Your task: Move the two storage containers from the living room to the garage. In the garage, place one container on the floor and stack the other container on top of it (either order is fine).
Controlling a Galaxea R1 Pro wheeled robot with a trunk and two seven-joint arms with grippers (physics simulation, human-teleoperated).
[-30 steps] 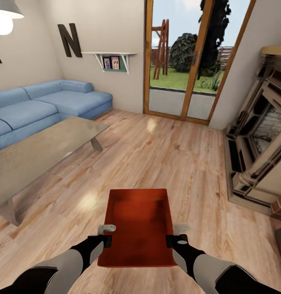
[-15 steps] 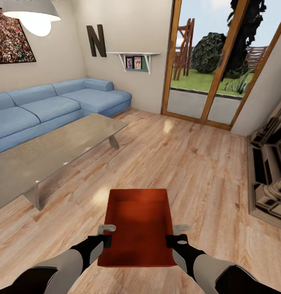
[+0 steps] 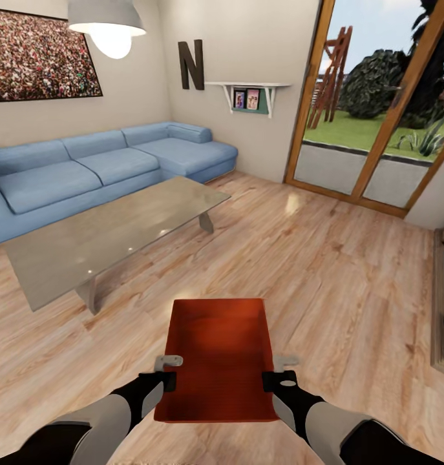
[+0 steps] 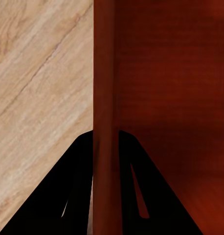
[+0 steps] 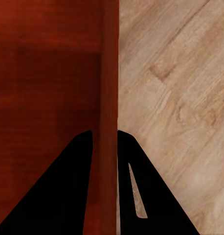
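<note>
View swung left; container (image 3: 216, 358) between both claws

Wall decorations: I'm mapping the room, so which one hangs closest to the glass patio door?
The white bracket shelf holding small pictures; the dark letter N and the crowd-photo picture hang farther along toward the sofa side.
</note>
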